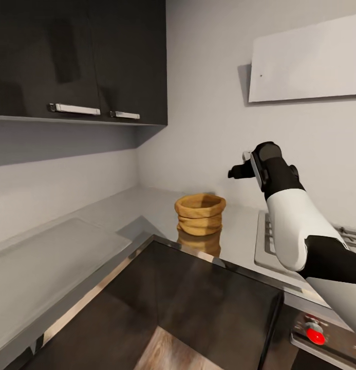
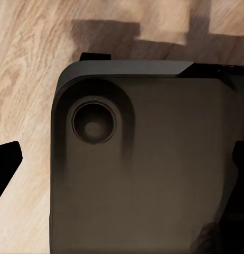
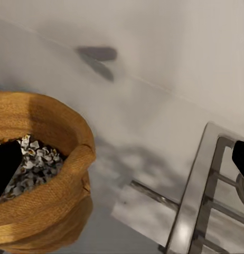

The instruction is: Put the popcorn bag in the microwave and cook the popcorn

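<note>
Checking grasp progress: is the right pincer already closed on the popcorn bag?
No, the right pincer hangs in the air, apart from the popcorn bag standing on the countertop.

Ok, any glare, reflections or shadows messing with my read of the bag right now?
Head view: the popcorn bag is partly in shadow, mirrored in the shiny countertop edge below it. Right wrist view: the bag is sharp, its contents visible; the right gripper casts a soft shadow on the wall. Left wrist view: dim, a dark body over wood floor.

Grey surface (image 1: 121, 216) in a kitchen corner.
The popcorn bag (image 1: 200, 214) stands on it, left of the hob (image 1: 267, 241).
</note>
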Tool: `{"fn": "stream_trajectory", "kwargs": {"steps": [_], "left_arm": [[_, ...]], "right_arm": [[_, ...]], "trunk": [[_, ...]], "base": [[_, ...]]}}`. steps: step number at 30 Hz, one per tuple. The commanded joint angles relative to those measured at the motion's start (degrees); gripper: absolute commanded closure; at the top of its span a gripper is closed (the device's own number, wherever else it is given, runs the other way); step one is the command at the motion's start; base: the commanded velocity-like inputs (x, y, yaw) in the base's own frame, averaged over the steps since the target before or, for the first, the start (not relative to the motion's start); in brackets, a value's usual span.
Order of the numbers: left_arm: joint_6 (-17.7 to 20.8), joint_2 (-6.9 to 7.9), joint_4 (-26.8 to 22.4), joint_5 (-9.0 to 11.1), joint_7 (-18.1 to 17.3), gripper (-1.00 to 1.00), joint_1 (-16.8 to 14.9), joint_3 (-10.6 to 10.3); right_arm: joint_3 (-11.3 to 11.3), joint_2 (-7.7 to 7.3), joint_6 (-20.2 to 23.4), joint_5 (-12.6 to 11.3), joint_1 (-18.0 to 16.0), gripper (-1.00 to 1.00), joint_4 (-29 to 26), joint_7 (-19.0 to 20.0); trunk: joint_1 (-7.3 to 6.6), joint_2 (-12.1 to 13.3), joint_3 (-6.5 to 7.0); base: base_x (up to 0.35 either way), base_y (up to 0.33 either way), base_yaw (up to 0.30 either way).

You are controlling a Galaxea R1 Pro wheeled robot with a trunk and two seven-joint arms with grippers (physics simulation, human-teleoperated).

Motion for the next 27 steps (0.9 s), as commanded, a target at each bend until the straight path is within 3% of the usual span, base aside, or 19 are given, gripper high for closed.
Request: {"fn": "stream_trajectory", "kwargs": {"steps": [1, 8, 22, 27], "left_arm": [[-0.1, -0.04, 0.0, 0.3, 0.0, -1.0, 0.0, 0.1], [-0.1, -0.08, 0.0, 0.4, 0.1, -1.0, 0.0, 0.1], [-0.1, 0.01, 0.0, 0.3, 0.1, -1.0, 0.0, 0.1], [-0.1, 0.01, 0.0, 0.3, 0.1, -1.0, 0.0, 0.1]], "right_arm": [[-0.3, 0.07, 0.1, 0.6, 0.0, -1.0, 0.4, 0.5], [-0.4, -0.01, 0.1, 0.7, 0.0, -1.0, 1.1, 0.4], [-0.3, 0.07, 0.1, 0.6, 0.0, -1.0, 2.4, 0.4], [-0.3, 0.1, 0.1, 0.7, 0.0, -1.0, 5.7, 0.3]], "trunk": [[0.0, 0.0, -0.06], [0.0, 0.0, -0.06], [-3.07, 5.6, 2.45], [-4.17, 7.6, 3.35]], "base": [[0.022, 0.0, 0.0], [0.003, 0.0, 0.0], [0.0, 0.0, 0.0], [0.0, 0.0, 0.0]]}}
